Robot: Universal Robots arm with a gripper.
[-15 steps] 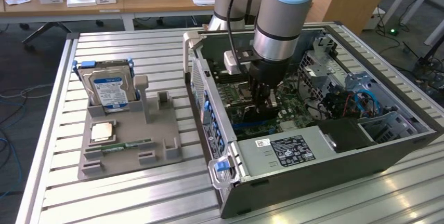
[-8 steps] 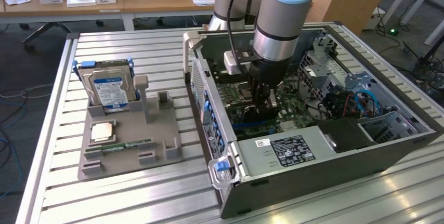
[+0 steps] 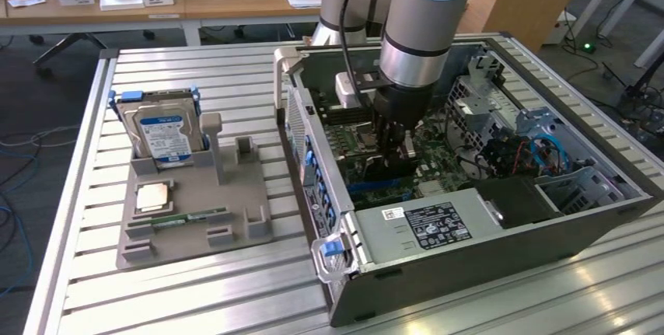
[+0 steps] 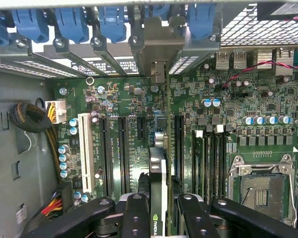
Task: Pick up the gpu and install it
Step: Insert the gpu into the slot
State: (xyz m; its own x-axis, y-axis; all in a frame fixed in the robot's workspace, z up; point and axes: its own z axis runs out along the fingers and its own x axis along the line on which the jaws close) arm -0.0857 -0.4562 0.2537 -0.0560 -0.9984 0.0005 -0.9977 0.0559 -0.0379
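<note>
Ext view: your tool (image 3: 393,144) was down inside the open case (image 3: 518,261), w/ the arm coming in from above. The case wall stood close on the exterior view's left and the drive cage and cabling on its right, so I'd judge you had free room up and down but little sideways. The hard drive (image 3: 164,137) sat in its holder on the counter (image 3: 207,296), well apart, no hazard. Wrist view: the tool was part-closed on the gpu (image 4: 158,173), held edge-on btw the fingers (image 4: 136,213), over the board's black slots (image 4: 123,153). To seat it well you needed the card edge parallel w/ its slot, the bracket end lined up under the blue clips (image 4: 74,22), card upright, pressure even. The CPU socket (image 4: 260,191) lay near, and the cable bundle (image 4: 30,119) was well off.
</note>
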